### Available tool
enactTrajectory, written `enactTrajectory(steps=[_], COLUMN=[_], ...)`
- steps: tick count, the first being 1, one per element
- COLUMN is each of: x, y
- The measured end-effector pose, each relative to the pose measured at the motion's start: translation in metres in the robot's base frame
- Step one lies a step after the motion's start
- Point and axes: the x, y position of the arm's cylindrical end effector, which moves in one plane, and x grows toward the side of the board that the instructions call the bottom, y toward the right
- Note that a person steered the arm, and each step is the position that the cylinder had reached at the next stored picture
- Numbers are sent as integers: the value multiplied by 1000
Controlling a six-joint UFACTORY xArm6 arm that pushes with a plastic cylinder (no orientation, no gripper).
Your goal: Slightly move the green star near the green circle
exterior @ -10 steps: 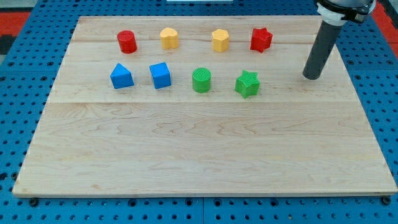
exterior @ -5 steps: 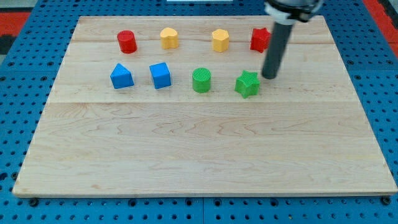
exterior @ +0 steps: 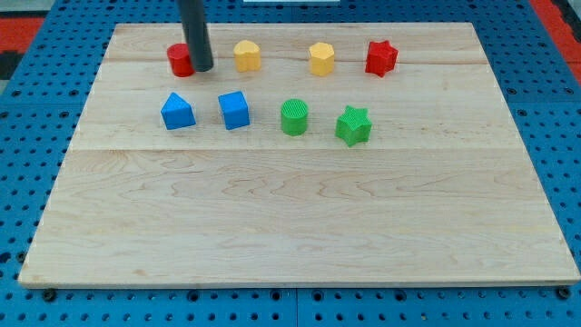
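The green star [exterior: 353,125] lies on the wooden board [exterior: 300,227], right of centre. The green circle [exterior: 294,117] stands just to its left with a narrow gap between them. My tip [exterior: 202,68] is far to the left near the view's top, touching or just beside the right side of the red cylinder [exterior: 180,61]. The rod partly hides that cylinder. My tip is well away from both green blocks.
A blue triangular block [exterior: 177,111] and a blue cube [exterior: 234,109] sit left of the green circle. Two yellow blocks [exterior: 247,55] [exterior: 321,59] and a red star [exterior: 381,57] line the top row. Blue pegboard [exterior: 27,136] surrounds the board.
My tip swept from the right side of the board, passed the green star, and now stands at the red cylinder on the left. The green star shifted slightly left toward the green circle.
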Motion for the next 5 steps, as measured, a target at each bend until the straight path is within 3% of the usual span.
enactTrajectory(steps=[2,3,5], x=[-51,-65,-81], y=[6,53,283])
